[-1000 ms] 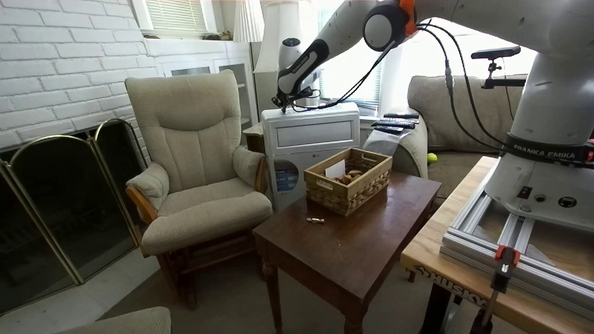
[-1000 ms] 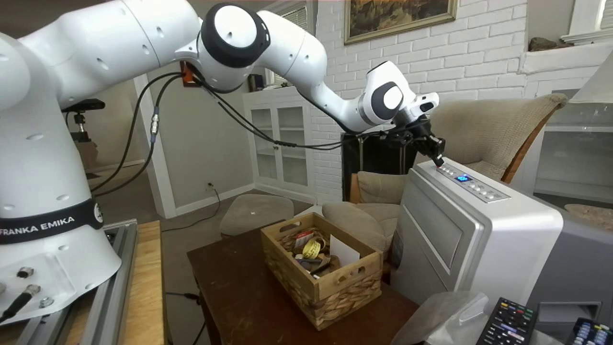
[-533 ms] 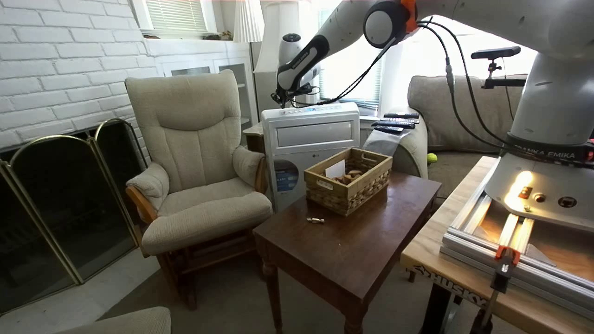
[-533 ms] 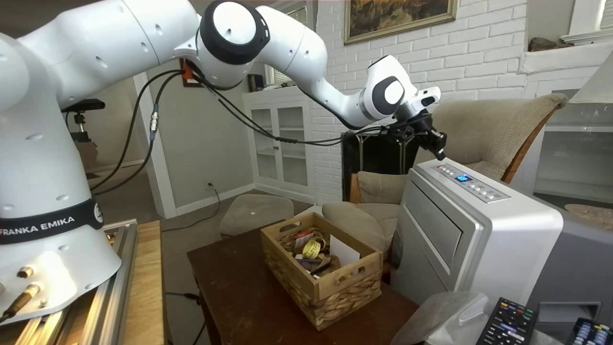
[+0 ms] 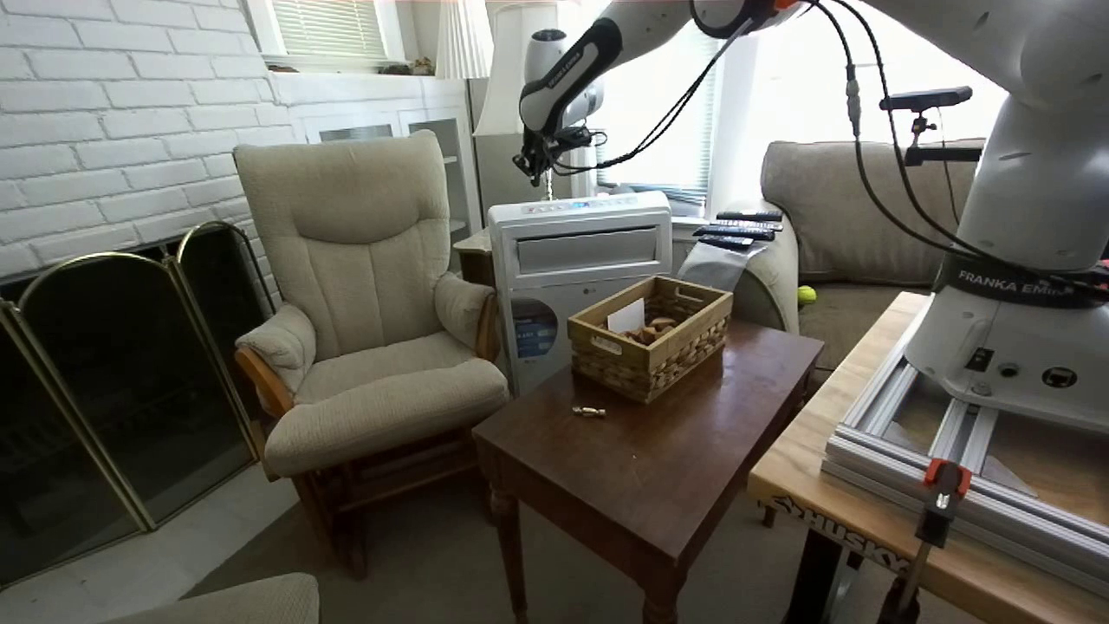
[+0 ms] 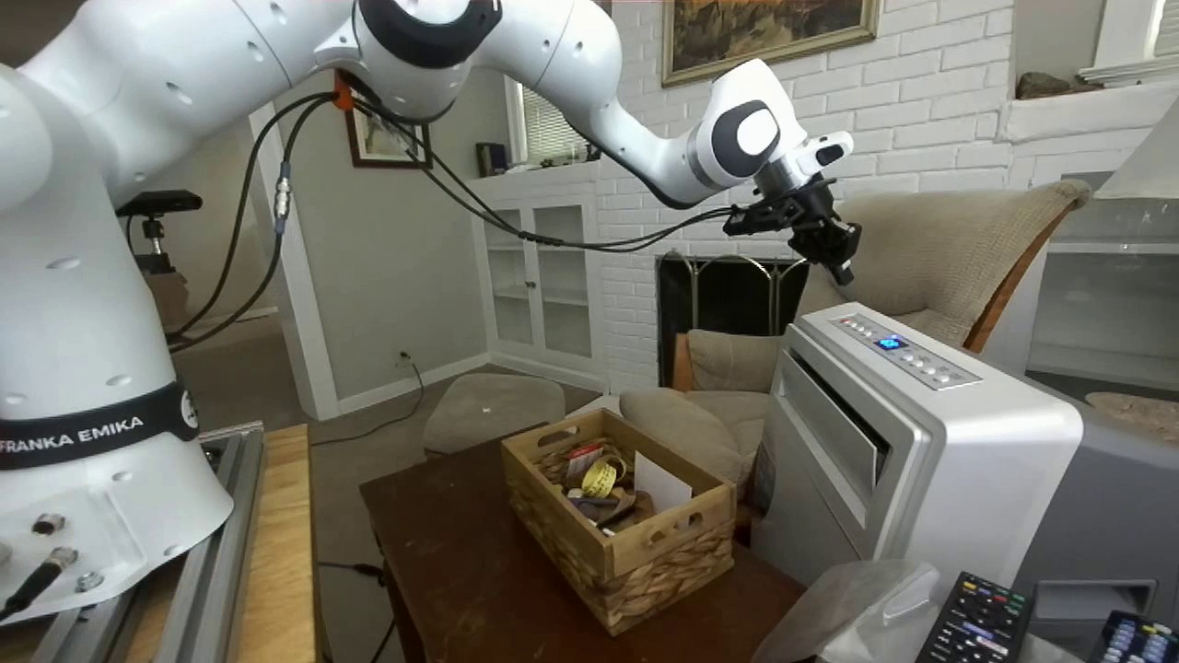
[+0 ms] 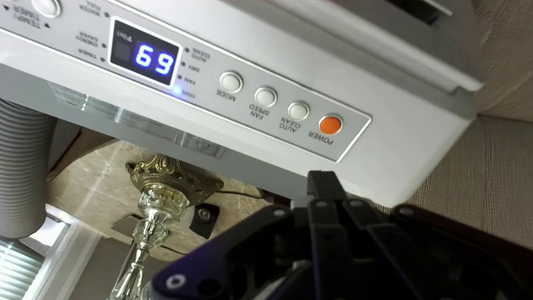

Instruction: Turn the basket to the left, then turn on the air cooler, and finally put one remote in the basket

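Note:
The white air cooler [image 5: 589,299] stands behind the table; it also shows in an exterior view [image 6: 976,442]. In the wrist view its display [image 7: 145,54] is lit blue with 69, the COOL light glows, and the orange power button [image 7: 330,124] is visible. Its front flap [image 6: 829,419] stands ajar with a dark gap above. My gripper [image 7: 322,177] is shut and empty, above the panel and apart from it; both exterior views show it [image 5: 533,178] [image 6: 843,274]. The wicker basket [image 5: 689,357] sits on the table holding small items. Several black remotes [image 5: 736,232] lie on the sofa arm.
A brown wooden table [image 5: 606,477] bears the basket and a small metallic piece [image 5: 589,412]. A beige armchair [image 5: 372,260] stands beside the cooler. Behind the cooler are a glass lamp [image 7: 162,200] and a ribbed hose [image 7: 23,166]. A plastic-covered sofa arm [image 6: 847,608] is near the basket.
My gripper has lifted off the cooler's panel and risen above it, still shut. The cooler's front flap has swung open at its top. The basket and remotes have not moved.

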You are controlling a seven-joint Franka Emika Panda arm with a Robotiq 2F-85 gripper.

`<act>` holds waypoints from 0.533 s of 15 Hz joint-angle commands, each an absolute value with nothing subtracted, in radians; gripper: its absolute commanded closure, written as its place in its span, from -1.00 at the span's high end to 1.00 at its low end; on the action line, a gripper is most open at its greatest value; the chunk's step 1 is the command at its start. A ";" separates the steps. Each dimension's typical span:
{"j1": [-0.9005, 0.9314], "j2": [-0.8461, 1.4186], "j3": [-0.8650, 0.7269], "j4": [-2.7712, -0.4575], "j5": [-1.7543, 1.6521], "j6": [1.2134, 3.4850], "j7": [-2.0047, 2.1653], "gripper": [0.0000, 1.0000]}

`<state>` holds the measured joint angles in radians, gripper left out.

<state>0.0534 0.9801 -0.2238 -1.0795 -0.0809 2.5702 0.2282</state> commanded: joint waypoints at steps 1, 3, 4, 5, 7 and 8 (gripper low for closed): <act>0.023 0.838 -0.163 -1.255 -0.103 2.477 0.089 -1.00; 0.011 0.796 -0.148 -1.313 -0.114 2.419 0.015 -1.00; 0.006 0.779 -0.145 -1.337 -0.120 2.390 -0.013 -1.00; 0.002 0.763 -0.145 -1.361 -0.128 2.360 -0.038 -1.00; -0.006 0.735 -0.144 -1.403 -0.143 2.308 -0.085 -1.00; -0.012 0.725 -0.140 -1.420 -0.148 2.280 -0.106 -1.00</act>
<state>0.0146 0.8095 -0.1718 -1.3041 -0.1068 2.3422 -0.0402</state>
